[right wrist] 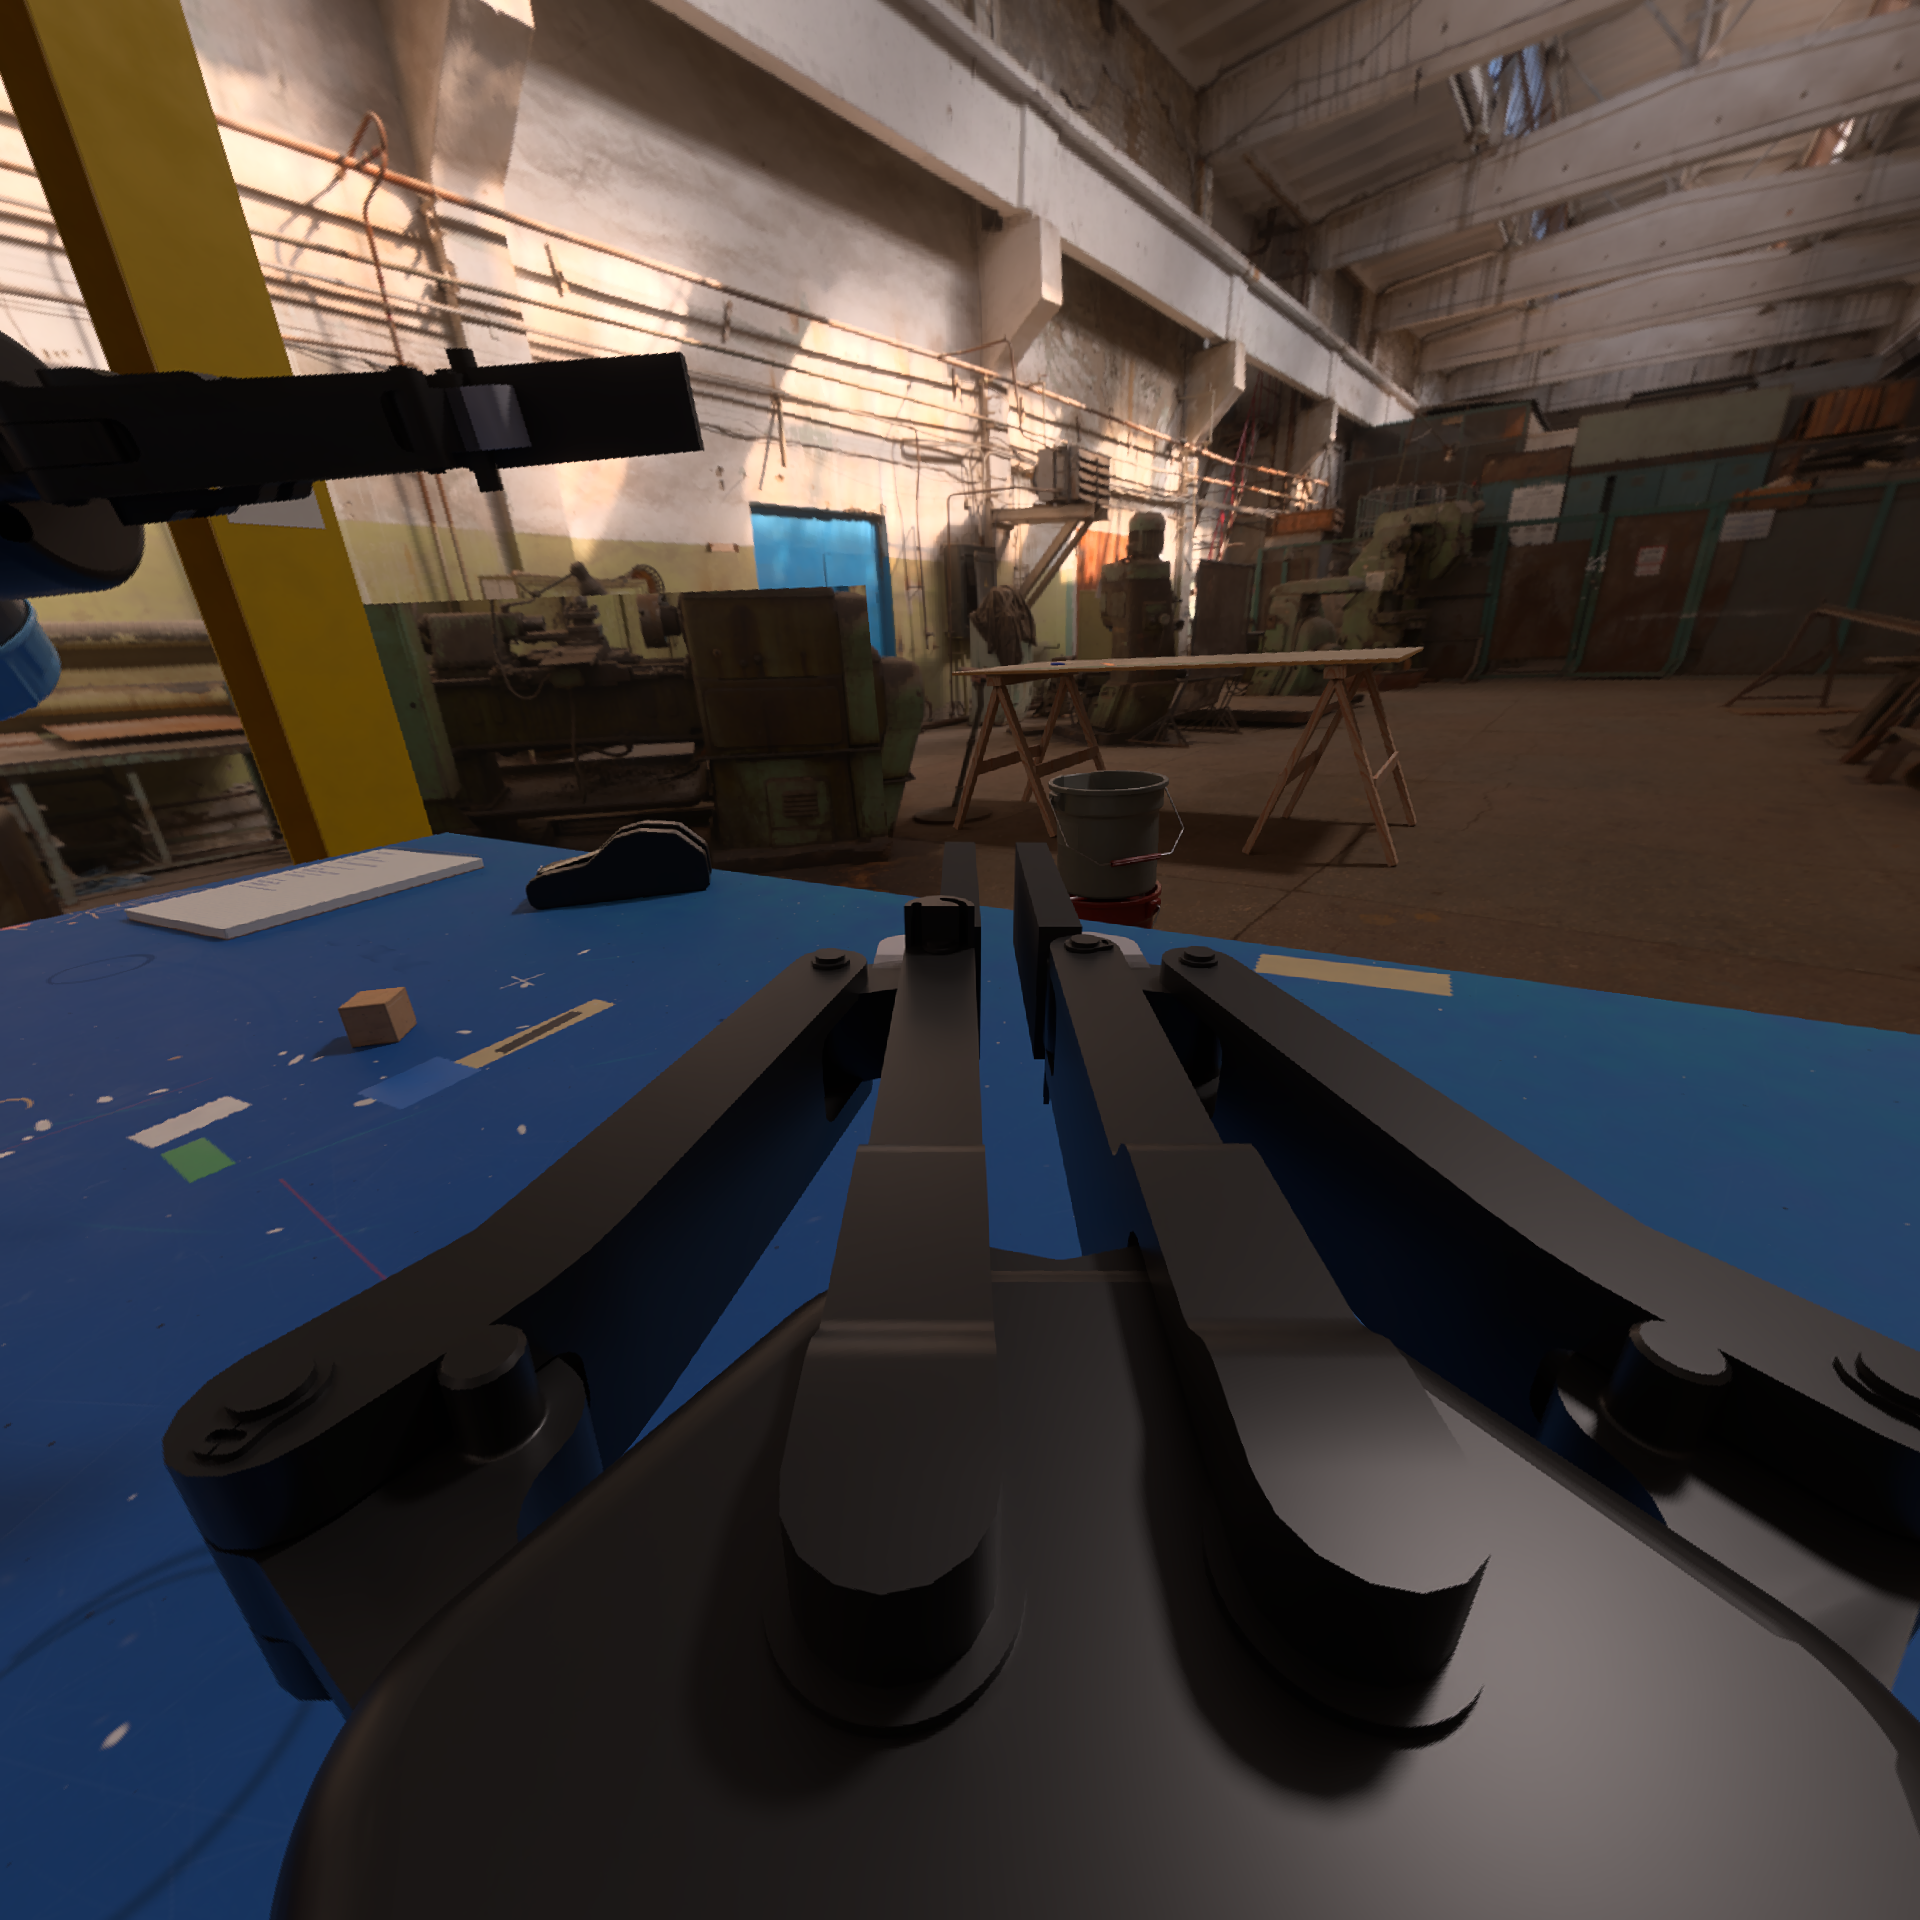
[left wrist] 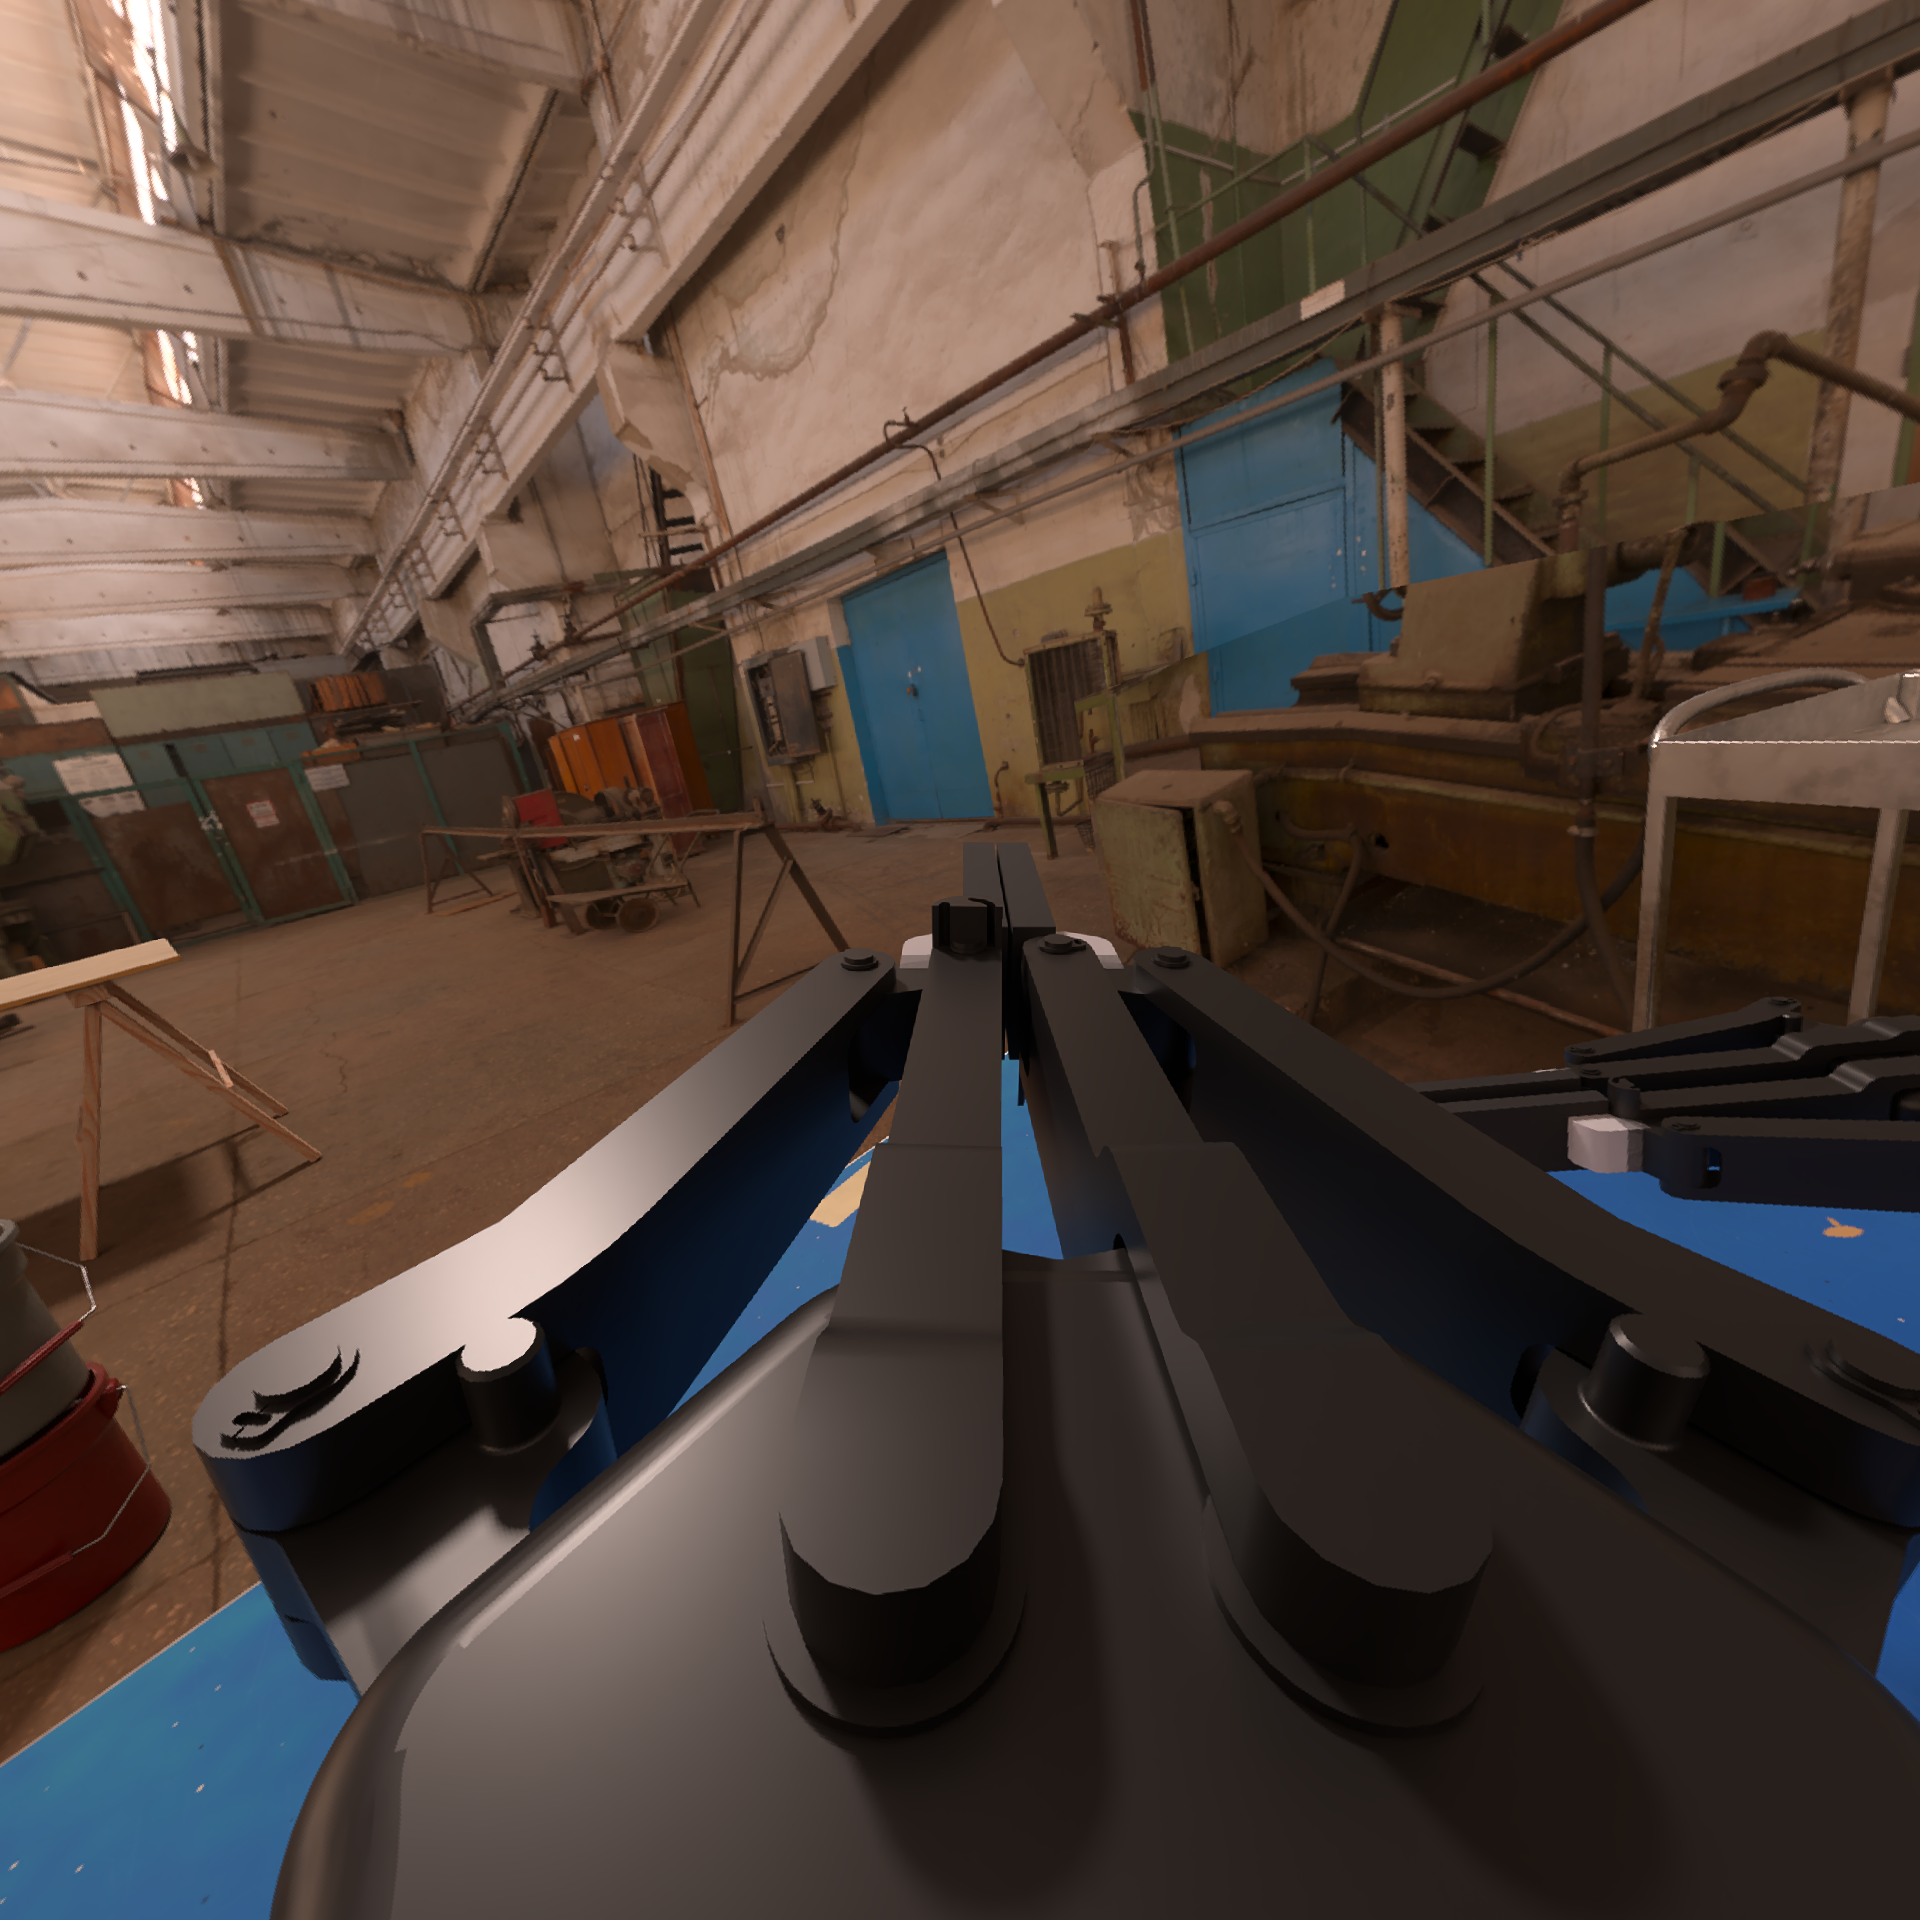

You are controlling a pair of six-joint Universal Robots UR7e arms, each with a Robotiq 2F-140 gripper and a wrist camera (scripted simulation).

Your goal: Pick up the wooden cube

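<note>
The wooden cube (right wrist: pixel 376 1015) is small and light brown. It sits on the blue table (right wrist: pixel 312 1299), far to the left of my right gripper (right wrist: pixel 997 883) in the right wrist view. The right gripper hovers over the table near its far edge, empty, jaws almost together with a narrow gap. My left gripper (left wrist: pixel 997 883) is shut and empty, with its fingers touching, and points out past the table edge. It also shows in the right wrist view (right wrist: pixel 665 400), high at the upper left. The cube does not show in the left wrist view.
A white flat board (right wrist: pixel 301 888) and a black curved object (right wrist: pixel 618 878) lie near the table's far edge. A yellow post (right wrist: pixel 208 416) rises behind. A grey bucket (right wrist: pixel 1107 831) stands on the floor beyond the edge. The right gripper (left wrist: pixel 1590 1101) shows at the left wrist view's right side.
</note>
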